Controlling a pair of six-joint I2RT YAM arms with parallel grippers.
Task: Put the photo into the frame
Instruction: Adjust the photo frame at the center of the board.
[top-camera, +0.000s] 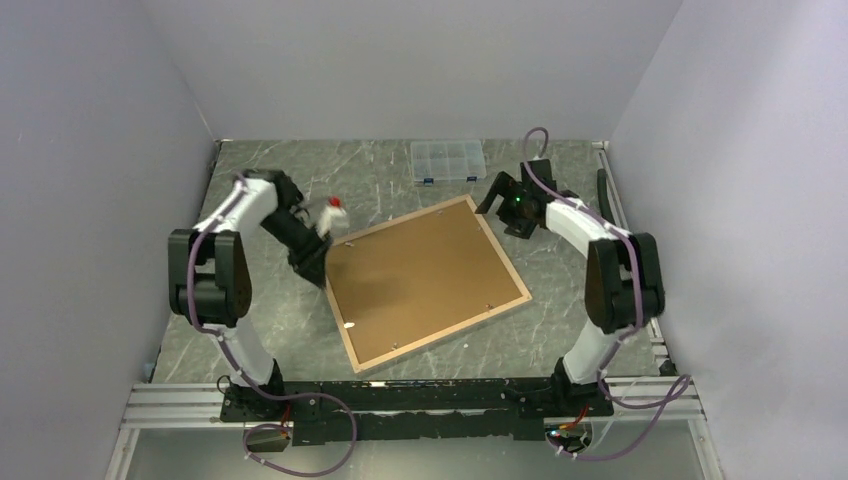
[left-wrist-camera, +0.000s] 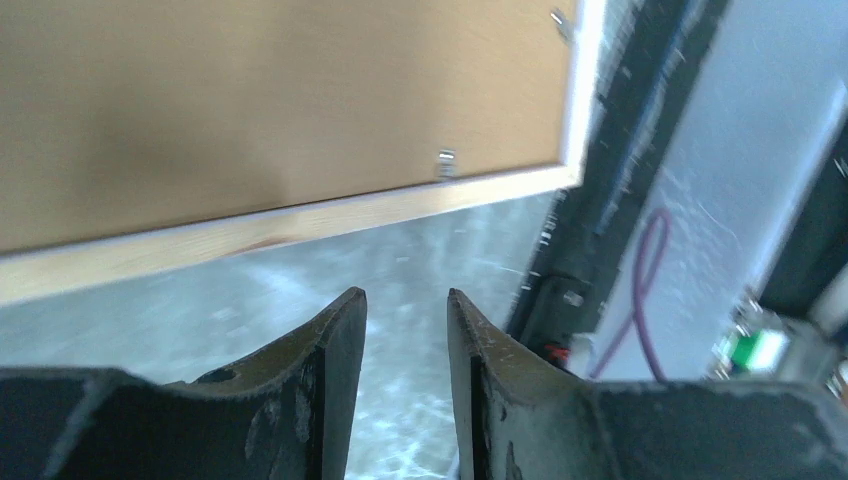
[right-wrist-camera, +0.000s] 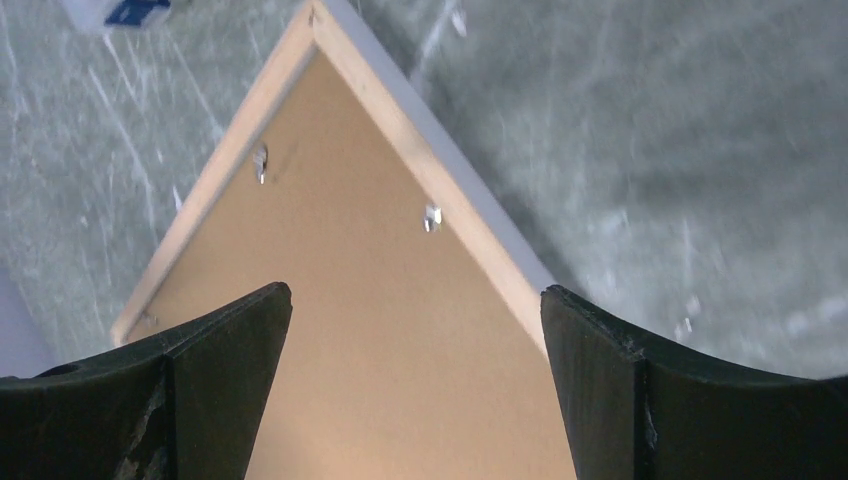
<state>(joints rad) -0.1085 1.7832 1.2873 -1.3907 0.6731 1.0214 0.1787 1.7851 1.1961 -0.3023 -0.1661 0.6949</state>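
Note:
The frame (top-camera: 501, 249) lies back side up in the middle of the table, its light wood border around the brown backing board (top-camera: 425, 280). The photo is hidden. My left gripper (top-camera: 314, 272) is at the frame's left edge, low over the table. In the left wrist view the gripper (left-wrist-camera: 405, 300) has a narrow gap and holds nothing, with the wood border (left-wrist-camera: 300, 225) just ahead. My right gripper (top-camera: 497, 196) is open wide above the frame's far right corner (right-wrist-camera: 400, 140), at the right border, and is empty.
A small clear compartment box (top-camera: 447, 160) stands at the back of the table, beyond the frame. Small metal tabs (left-wrist-camera: 446, 162) hold the backing along the frame's inner edge. The black base rail (top-camera: 420, 395) runs along the near edge. Grey walls close in on both sides.

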